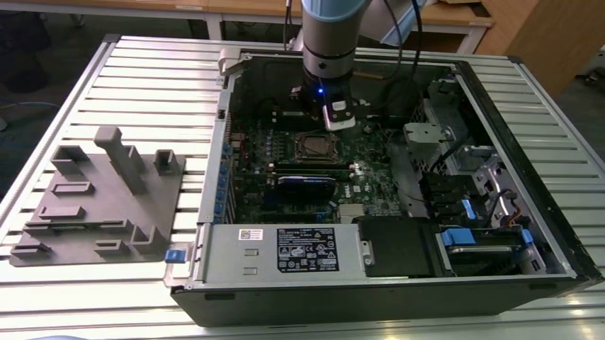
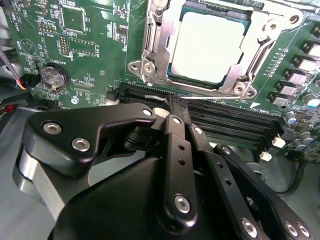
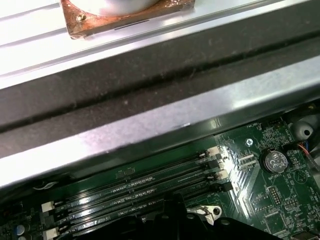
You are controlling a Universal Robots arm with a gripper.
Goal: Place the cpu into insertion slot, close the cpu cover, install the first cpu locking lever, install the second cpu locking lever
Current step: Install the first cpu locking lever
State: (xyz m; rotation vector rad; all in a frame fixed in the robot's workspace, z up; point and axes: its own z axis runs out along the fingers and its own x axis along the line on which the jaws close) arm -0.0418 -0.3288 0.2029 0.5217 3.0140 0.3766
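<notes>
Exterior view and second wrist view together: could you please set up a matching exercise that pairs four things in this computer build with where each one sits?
Things:
1. cpu
2. coin cell battery
3. grey fixture tray
4. power supply

Places:
A. on the slatted table, outside the computer case
B. inside the case, along its edge nearest the exterior camera
C. framed by the silver cpu cover
D. in a round holder on the green motherboard

Pairs: 1-C, 2-D, 3-A, 4-B.
</notes>
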